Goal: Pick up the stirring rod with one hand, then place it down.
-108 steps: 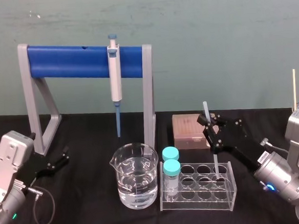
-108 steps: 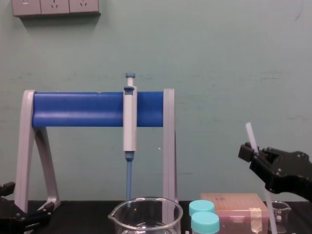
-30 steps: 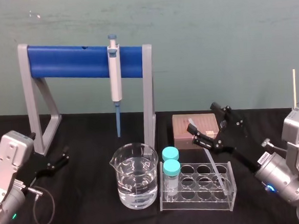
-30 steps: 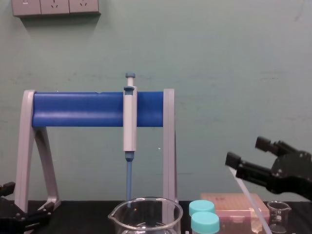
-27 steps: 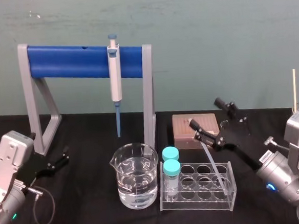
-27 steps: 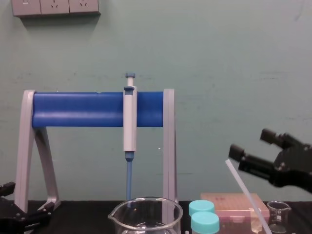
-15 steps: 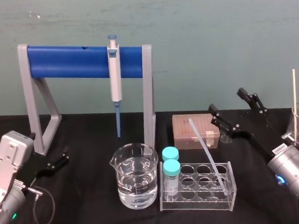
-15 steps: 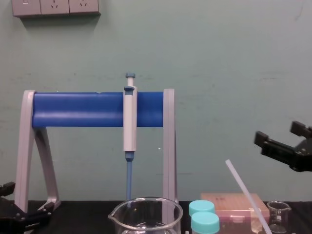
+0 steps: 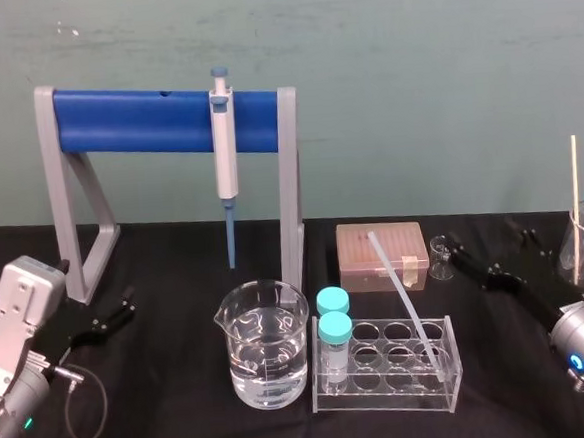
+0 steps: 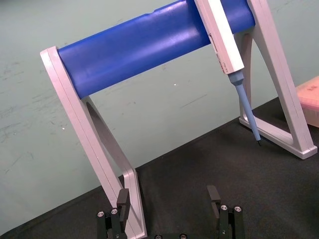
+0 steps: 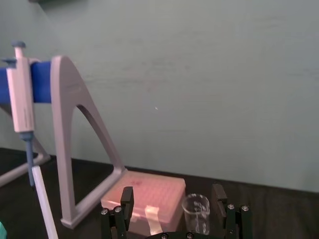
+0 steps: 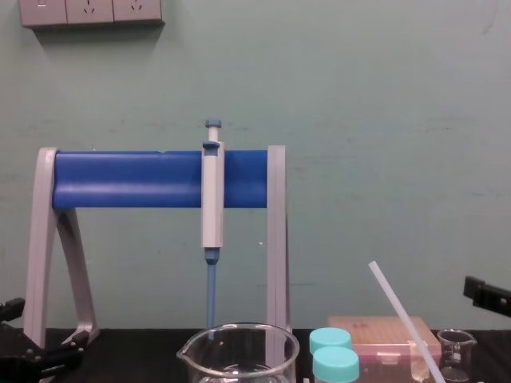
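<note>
Right gripper (image 11: pixel 172 196) empty, jaws spread; the stirring rod (image 9: pixel 396 277) leans in the rack (image 9: pixel 384 391) well to the jaws' left. You can call placing done. Left gripper (image 10: pixel 168 198) parked, jaws spread.

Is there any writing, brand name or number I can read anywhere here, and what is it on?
No text here can be read.
The pipette, the pink box and the wall sockets show no legible lettering.

readable text: none | labels: none legible | numbers: none legible
</note>
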You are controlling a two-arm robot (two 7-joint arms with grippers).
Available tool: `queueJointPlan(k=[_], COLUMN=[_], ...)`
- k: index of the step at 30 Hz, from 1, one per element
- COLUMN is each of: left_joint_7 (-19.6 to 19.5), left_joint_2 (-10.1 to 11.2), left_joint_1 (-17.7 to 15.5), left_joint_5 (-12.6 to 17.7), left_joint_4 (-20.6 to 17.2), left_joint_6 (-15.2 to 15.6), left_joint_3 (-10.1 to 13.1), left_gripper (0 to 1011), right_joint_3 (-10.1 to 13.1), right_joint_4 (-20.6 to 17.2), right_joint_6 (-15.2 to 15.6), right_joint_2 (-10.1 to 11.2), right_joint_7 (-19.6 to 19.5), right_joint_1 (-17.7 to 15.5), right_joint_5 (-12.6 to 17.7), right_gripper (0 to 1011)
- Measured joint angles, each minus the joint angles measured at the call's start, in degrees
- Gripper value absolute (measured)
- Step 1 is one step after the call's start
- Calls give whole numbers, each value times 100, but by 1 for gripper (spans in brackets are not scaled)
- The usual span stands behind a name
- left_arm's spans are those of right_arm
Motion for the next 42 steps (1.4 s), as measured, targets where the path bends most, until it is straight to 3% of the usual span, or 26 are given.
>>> queueJointPlan(k=[4, 42], left_joint_7=[0, 0], left_joint_2=[0, 0], left_joint_1=[0, 0], left_joint_5=[0, 0], left_joint_4=[0, 0], left_joint_6=[0, 0], left_joint_3=[0, 0], left_gripper=[1000, 1000], right_joint_3=[-42, -42], right_joint_4=[13, 20], right_joint_6=[50, 13], right_joint_2=[28, 25], right_joint_7=[-43, -28], right_joint_1=[-3, 5], right_joint_5=[-106, -82], right_gripper=[1003, 1003])
